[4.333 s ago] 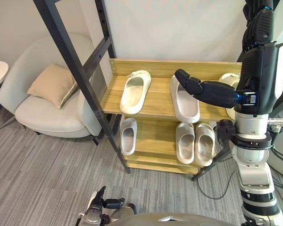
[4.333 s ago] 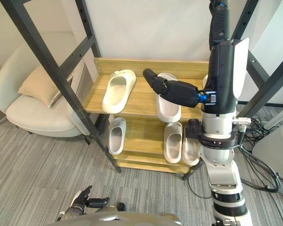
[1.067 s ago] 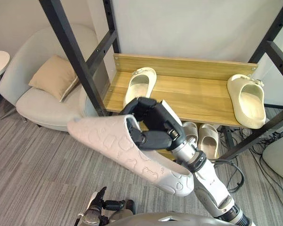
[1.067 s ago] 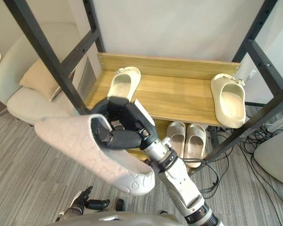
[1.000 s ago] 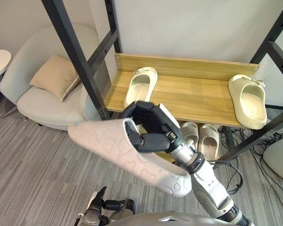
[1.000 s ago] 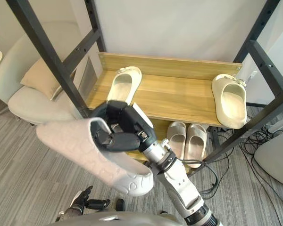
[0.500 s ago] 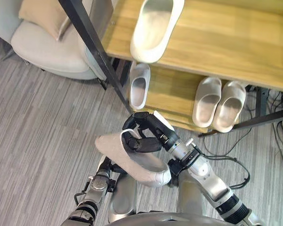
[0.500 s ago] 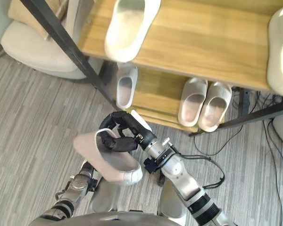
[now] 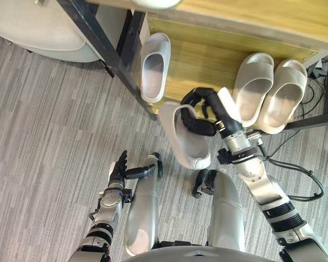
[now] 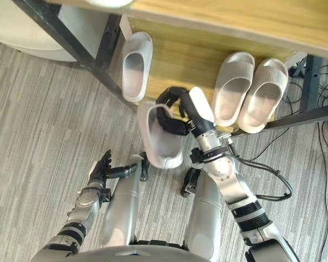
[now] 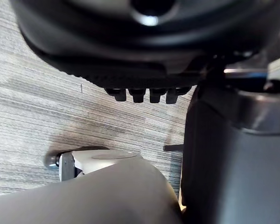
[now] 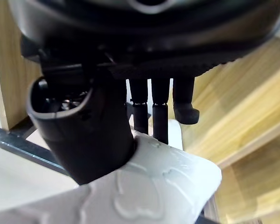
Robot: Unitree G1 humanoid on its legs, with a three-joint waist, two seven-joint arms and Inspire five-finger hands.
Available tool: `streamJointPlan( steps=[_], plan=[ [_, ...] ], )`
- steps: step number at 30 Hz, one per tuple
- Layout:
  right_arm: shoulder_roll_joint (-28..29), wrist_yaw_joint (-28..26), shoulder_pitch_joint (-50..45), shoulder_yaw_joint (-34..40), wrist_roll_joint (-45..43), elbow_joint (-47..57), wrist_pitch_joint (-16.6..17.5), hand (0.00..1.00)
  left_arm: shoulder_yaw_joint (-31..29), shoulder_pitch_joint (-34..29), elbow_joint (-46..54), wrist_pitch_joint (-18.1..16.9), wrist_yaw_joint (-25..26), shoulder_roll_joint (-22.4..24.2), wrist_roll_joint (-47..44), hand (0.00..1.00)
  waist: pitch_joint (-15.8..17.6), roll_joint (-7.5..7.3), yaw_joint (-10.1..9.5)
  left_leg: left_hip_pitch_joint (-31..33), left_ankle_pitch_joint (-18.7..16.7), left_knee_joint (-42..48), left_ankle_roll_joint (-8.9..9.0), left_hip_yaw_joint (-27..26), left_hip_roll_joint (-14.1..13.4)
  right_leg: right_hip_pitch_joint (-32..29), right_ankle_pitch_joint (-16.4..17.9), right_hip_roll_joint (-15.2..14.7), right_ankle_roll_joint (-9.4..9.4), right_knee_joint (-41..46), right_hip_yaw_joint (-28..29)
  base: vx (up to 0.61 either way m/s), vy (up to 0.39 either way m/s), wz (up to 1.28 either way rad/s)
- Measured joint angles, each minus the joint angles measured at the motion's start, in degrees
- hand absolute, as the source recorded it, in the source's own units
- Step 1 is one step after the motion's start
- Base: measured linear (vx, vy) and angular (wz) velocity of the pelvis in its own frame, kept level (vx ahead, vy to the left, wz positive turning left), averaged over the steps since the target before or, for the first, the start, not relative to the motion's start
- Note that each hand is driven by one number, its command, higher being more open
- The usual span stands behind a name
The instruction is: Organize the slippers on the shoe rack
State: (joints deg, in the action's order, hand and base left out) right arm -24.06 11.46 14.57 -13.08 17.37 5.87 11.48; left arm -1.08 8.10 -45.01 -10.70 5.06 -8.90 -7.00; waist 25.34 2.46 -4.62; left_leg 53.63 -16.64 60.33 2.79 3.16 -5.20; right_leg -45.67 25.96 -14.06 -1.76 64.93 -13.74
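Observation:
My right hand is shut on a white slipper, thumb inside its opening and fingers over its strap. It hangs just in front of the wooden lower shelf of the shoe rack, heel end pointing back towards me. In the right wrist view the embossed slipper sits under the thumb. On the lower shelf a single pale slipper lies at the left, and a pair lies at the right. My left hand hangs low over the carpet, fingers straight and holding nothing.
A dark slanted frame post crosses in front of the rack's left end. The upper shelf's edge runs along the top. A pale armchair stands at the far left. Black cables lie on the grey carpet at the right.
The camera has tilted down towards the floor. My right hand has carried the slipper down to the lower shelf's front edge, and turned it lengthwise.

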Motion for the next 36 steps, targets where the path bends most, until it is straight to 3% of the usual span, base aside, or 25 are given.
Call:
streamJointPlan(
  steps=[5,15,24,35,36],
  plan=[
    [-0.2,2.8,1.4,3.2,3.0,2.2,-0.2,0.00,-2.4,-0.1,3.1,-0.1,0.0,0.8,-0.3,1.00,0.7,-1.20,-1.12,3.6,-2.1,6.2,0.38,0.7,-0.5,-3.2,2.6,-0.4,0.57,6.3,0.2,-0.07,0.000,-0.02],
    [-3.5,7.1,10.9,4.3,6.5,1.8,-1.9,0.00,-3.9,-0.3,7.2,-1.4,-0.1,1.8,-0.3,1.00,0.9,-1.49,-2.28,10.1,-2.8,12.1,0.73,2.2,-0.8,-8.7,4.1,-0.9,1.17,12.3,-0.2,-0.04,-0.024,0.00],
    [-4.2,12.8,22.7,2.9,10.7,-11.4,-6.1,0.00,-4.0,0.0,9.2,-2.8,0.2,2.3,-0.3,1.00,0.5,-2.46,-4.22,14.2,-2.7,14.1,0.84,2.4,-1.2,-12.3,4.5,-1.6,1.60,14.3,-0.7,-0.01,-0.028,0.02],
    [-4.1,17.0,32.5,1.5,12.4,-24.7,-9.1,0.00,-3.6,0.4,9.3,-3.1,1.6,2.5,-0.3,1.00,-0.4,-3.36,-4.99,15.9,-2.6,13.9,0.90,2.7,-0.5,-13.1,5.4,-2.9,1.81,14.8,-1.8,0.02,-0.029,0.08],
    [-4.1,17.2,32.7,1.5,12.4,-24.9,-9.2,1.00,-3.6,0.4,9.3,-3.1,1.6,2.5,-0.3,1.00,-0.7,-3.40,-5.08,16.2,-2.5,13.8,0.95,2.7,-0.5,-13.4,5.4,-2.9,1.84,14.9,-1.8,0.03,-0.029,0.05]
  ],
)
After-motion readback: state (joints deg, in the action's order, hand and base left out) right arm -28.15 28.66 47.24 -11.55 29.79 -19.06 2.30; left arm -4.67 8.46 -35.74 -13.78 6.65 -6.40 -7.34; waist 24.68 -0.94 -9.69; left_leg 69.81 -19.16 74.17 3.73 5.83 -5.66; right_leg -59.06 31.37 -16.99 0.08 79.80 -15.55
